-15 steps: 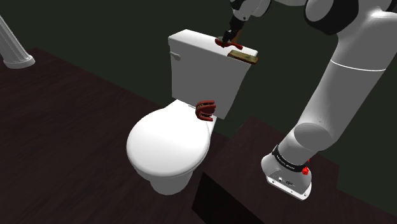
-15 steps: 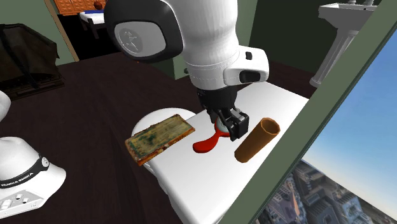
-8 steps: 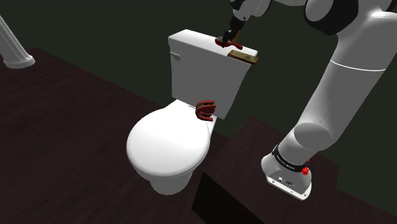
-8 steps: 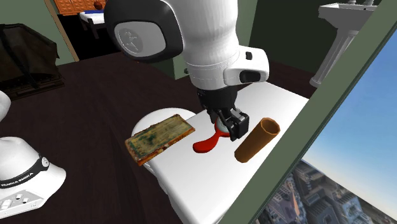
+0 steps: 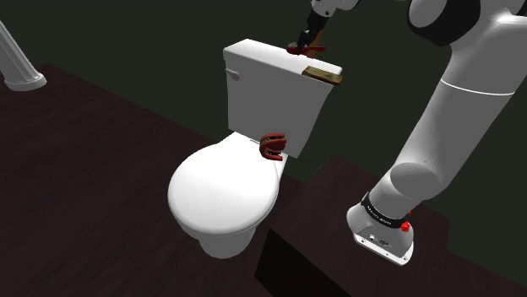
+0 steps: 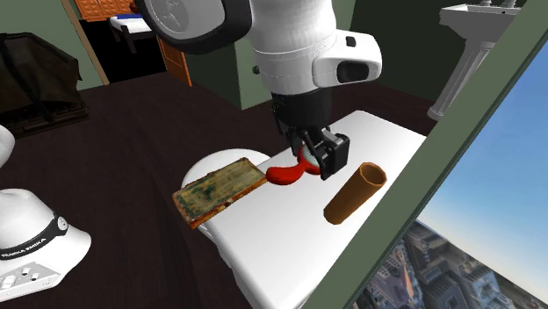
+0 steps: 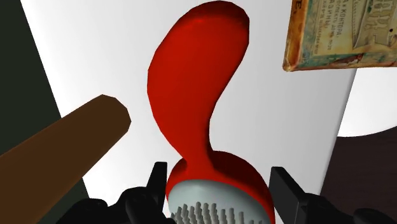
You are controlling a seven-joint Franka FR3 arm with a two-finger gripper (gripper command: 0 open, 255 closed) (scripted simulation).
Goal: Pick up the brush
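Second exterior view, white toilet tank lid [image 6: 290,246]. Worn book [image 6: 219,189] at left, corner overhanging lid edge. Next, red brush [image 6: 283,174]: handle points toward book, raised just above lid. Gripper [image 6: 318,162] at brush head. Fingers [image 7: 157,183] pressed against both sides of head, holding it, bristles toward wrist camera. Brown tube [image 6: 354,193] at right, standing on lid, apart from brush.
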